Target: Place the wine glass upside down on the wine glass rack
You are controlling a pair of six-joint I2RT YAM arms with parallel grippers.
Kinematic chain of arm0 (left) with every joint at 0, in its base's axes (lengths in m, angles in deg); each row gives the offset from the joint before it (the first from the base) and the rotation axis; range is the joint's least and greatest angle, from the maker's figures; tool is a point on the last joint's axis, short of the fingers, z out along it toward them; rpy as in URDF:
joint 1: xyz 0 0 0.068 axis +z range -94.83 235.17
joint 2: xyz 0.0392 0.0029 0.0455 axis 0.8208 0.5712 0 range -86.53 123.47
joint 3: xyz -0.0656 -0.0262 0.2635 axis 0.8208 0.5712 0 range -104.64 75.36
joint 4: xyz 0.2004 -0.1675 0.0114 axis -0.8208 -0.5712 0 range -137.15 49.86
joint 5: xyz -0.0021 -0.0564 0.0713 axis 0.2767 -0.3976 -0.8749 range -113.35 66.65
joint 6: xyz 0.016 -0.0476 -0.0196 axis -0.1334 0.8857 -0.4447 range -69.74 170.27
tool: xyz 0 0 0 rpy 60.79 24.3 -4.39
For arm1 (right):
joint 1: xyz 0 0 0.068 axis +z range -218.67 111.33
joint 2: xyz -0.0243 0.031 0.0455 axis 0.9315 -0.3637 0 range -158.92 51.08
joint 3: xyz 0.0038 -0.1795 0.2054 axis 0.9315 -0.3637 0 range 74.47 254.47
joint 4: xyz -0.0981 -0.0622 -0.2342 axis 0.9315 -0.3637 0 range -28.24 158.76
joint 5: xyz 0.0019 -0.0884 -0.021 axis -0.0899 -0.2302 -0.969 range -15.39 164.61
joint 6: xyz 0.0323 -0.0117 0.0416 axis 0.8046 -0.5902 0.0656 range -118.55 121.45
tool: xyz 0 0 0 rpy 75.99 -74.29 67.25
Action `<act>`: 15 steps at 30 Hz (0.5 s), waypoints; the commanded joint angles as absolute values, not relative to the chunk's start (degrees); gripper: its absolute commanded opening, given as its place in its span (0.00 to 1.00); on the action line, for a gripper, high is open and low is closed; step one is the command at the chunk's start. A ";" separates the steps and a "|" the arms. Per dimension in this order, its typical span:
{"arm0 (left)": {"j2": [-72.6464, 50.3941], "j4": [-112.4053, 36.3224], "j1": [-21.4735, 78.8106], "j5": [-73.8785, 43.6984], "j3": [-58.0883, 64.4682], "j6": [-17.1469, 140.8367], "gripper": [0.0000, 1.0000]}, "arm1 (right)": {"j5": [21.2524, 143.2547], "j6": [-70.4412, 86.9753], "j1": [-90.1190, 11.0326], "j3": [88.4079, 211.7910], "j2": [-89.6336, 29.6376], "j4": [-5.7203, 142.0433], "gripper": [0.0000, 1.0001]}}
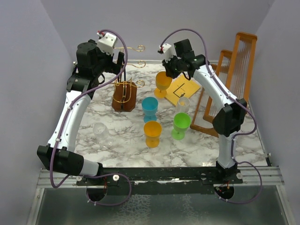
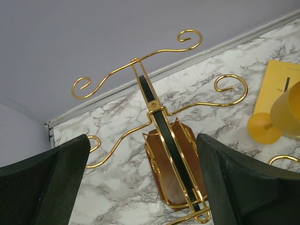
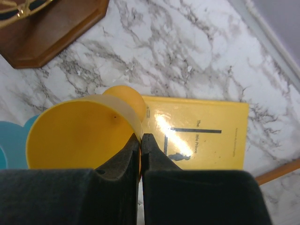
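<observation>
Rim pinch on the yellow wine glass [image 3: 79, 131], upright near the rack.

Your right gripper [image 3: 141, 140] has its jaws closed on the rim of the translucent yellow glass, at the back of the marble table [image 1: 243, 140] between the gold-wire wine glass rack [image 2: 159, 122] and a yellow book [image 3: 201, 136] reading "The Little Prince". Your left gripper [image 2: 143, 145] hangs wide open over the rack. Blue [image 1: 150, 107], orange [image 1: 153, 131] and green [image 1: 181, 124] glasses crowd the middle.
</observation>
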State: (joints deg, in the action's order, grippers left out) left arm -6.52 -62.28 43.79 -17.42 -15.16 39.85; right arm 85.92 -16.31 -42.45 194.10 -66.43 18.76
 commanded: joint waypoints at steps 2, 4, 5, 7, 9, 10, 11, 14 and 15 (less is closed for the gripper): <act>-7.34 -62.22 43.71 -19.07 -16.88 39.46 0.99 | 87.55 -17.00 -43.95 199.14 -63.92 20.55 0.01; -7.68 -62.19 43.66 -18.73 -17.32 40.31 0.99 | 86.89 -17.00 -44.50 199.10 -62.56 22.50 0.01; -7.69 -62.20 43.70 -18.12 -17.90 41.01 0.99 | 86.46 -16.96 -44.83 199.09 -61.85 23.43 0.01; -7.79 -62.12 43.66 -16.23 -18.87 42.83 0.99 | 85.26 -16.71 -45.62 199.09 -60.49 25.66 0.01; -7.48 -61.79 43.66 -13.59 -19.96 45.16 0.98 | 83.37 -16.30 -46.00 198.90 -59.06 27.98 0.01; -7.22 -61.53 43.68 -11.88 -20.52 46.53 0.98 | 82.19 -16.11 -46.14 198.59 -58.17 29.24 0.01; -6.79 -61.10 43.66 -10.14 -21.09 48.08 0.97 | 81.15 -15.82 -46.32 198.12 -57.12 30.68 0.01; -5.18 -59.32 43.65 -4.63 -22.52 53.06 0.96 | 79.56 -14.70 -46.40 196.64 -53.61 34.03 0.01; -4.53 -58.56 43.65 -2.49 -22.93 54.82 0.95 | 79.52 -14.26 -46.37 196.44 -52.43 34.69 0.01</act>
State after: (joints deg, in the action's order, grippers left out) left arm -6.37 -62.03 43.79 -11.93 -20.10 46.71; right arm 82.82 -16.11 -46.34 196.90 -59.55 26.41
